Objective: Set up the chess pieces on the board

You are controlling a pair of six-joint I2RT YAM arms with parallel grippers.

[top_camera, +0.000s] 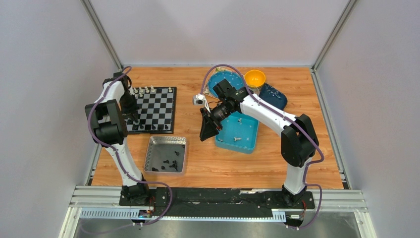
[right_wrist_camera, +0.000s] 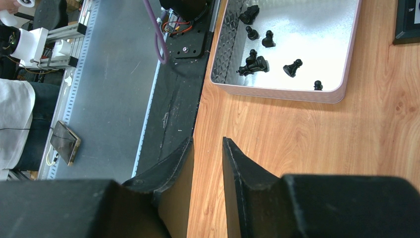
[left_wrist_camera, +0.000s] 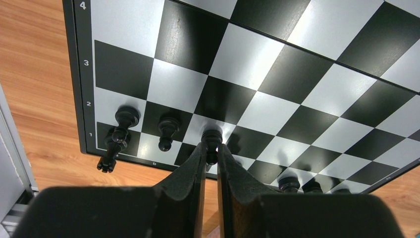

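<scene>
On the board (left_wrist_camera: 247, 64), left tool (left_wrist_camera: 211, 148) pinches a black pawn (left_wrist_camera: 212, 135); right tool (right_wrist_camera: 207, 141) gapes empty.

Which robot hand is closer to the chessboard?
Left. The left gripper is right over the board's near edge, pinching a black piece. The right gripper hangs off the board, over the table between the silver tray and the blue tray.

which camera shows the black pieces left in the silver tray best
Right wrist: the silver tray is close, so the black pieces show one by one. The top view gives only small dark specks; the left wrist view shows the board, not the tray.
</scene>
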